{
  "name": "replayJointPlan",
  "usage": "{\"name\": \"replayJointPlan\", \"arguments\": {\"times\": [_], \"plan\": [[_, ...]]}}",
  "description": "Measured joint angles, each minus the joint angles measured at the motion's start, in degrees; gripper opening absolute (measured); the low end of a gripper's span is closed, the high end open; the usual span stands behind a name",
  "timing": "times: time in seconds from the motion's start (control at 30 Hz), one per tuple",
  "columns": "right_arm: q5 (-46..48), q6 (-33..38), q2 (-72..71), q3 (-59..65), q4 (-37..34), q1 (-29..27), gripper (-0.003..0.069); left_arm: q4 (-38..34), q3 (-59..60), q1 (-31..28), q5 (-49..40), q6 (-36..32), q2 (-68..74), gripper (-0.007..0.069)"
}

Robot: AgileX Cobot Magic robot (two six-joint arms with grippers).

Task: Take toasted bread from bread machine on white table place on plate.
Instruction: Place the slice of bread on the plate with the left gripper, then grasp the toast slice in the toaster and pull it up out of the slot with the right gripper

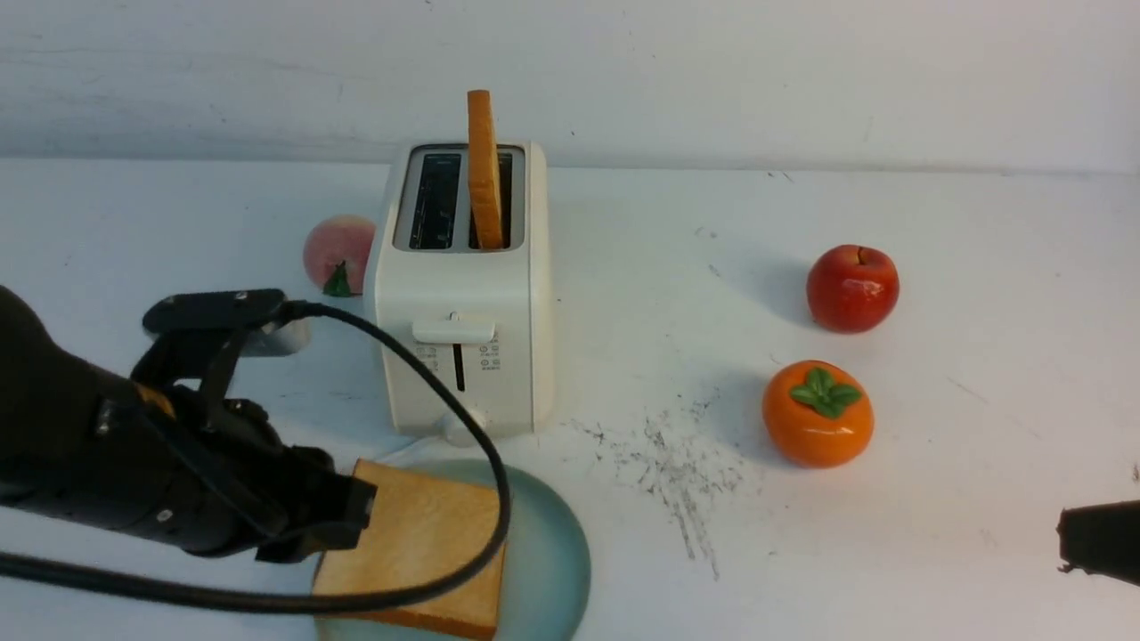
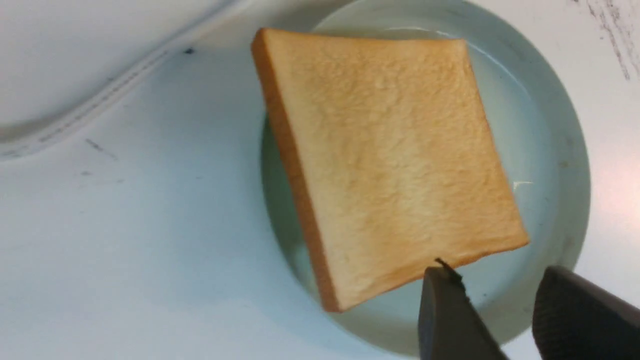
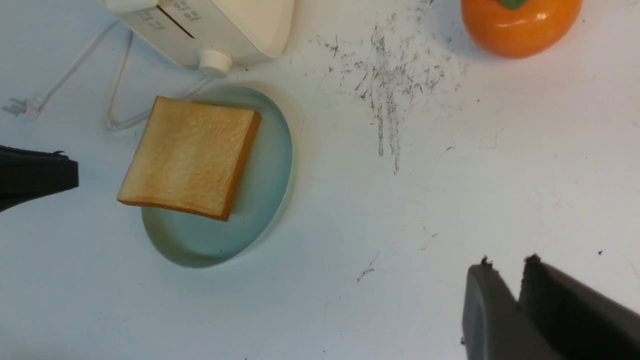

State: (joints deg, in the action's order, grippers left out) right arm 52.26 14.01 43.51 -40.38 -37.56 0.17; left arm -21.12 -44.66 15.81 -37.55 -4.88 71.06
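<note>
I'm seeing the left gripper (image 2: 495,272) hovering, jaws apart and empty, beside the toasted bread (image 2: 390,165) lying on the plate (image 2: 550,125); the right gripper (image 3: 507,265) is hanging nearly closed; a second slice (image 1: 484,169) is standing in the bread machine (image 1: 463,356)

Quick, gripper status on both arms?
Left gripper: open and empty; the toast slice lies free on the plate.
Right gripper: jaws nearly together, holding nothing.
</note>
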Motion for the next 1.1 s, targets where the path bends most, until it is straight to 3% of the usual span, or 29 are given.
{"name": "replayJointPlan", "arguments": {"times": [0.13,0.3,0.47,0.57,0.7,0.83,1.03,1.1], "plan": [[0.0,1.8,0.1,-0.1,-2.5,0.0,0.0106,8.8,0.0,-0.1,-2.7,8.3,-4.2,0.0249],[1.1,3.3,3.1,-3.5,-3.4,0.0,0.0106,15.5,0.1,-0.1,-6.4,17.9,-8.3,0.019],[4.8,3.3,12.4,-11.4,-4.0,1.5,0.0053,18.1,0.1,-0.1,-9.2,22.8,-14.8,-0.0007],[5.1,2.4,17.6,-16.0,-3.4,6.4,0.0009,18.4,0.1,-0.1,-9.4,23.1,-19.3,-0.0014],[2.7,-3.1,24.1,-22.0,2.2,15.3,0.0001,19.8,0.1,-0.1,-9.6,23.4,-26.3,-0.0014],[-1.7,-15.4,34.1,-30.9,16.1,26.4,0.0011,21.8,0.1,-0.1,-12.5,26.4,-36.4,-0.0014],[-2.9,-28.4,47.3,-47.5,35.6,35.0,0.0147,22.0,0.1,-0.1,-17.1,28.1,-48.0,-0.0014],[-3.1,-29.8,49.7,-50.3,38.9,36.2,0.0186,22.0,0.1,-0.1,-17.9,28.8,-50.0,-0.0014]]}}
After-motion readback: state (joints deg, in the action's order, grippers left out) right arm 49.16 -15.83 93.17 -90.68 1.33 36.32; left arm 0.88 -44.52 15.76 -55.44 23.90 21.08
